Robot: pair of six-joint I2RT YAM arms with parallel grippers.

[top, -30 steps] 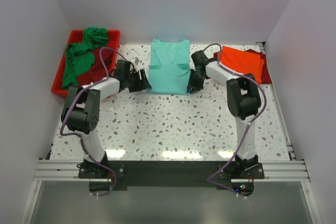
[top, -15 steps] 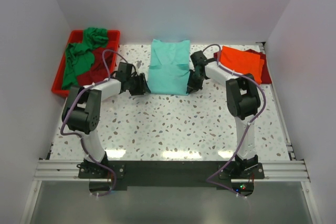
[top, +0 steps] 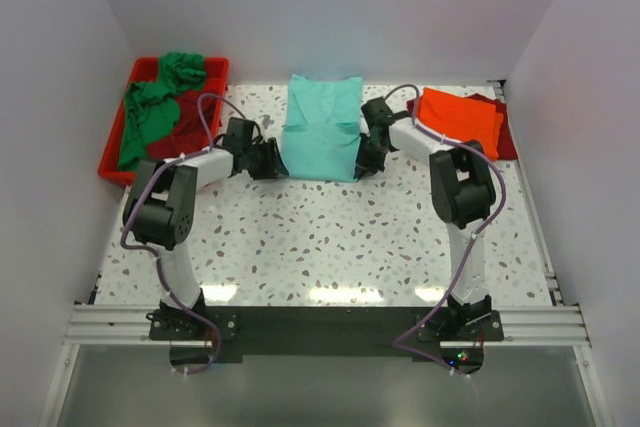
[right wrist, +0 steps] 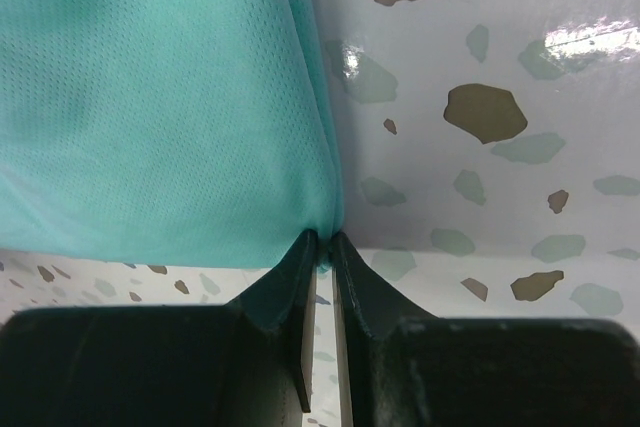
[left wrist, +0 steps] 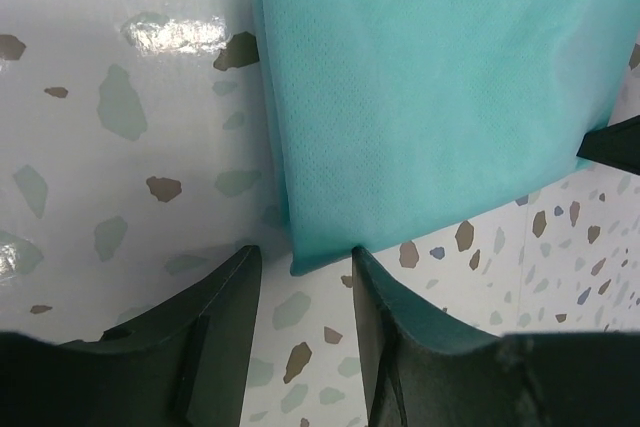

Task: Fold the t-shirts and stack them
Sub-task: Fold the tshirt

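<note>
The teal t-shirt [top: 322, 127] lies at the far middle of the table [top: 330, 237]. The right gripper [right wrist: 320, 257] pinches its near-right corner, and the left gripper [left wrist: 305, 277] gapes astride the near-left corner. A shallow left pinch could slip and skew the fold.

Red plastic tray [top: 217, 72] at far left, speckled white table [top: 330, 237]

bright overhead light, glossy tabletop [top: 330, 237] glare
</note>
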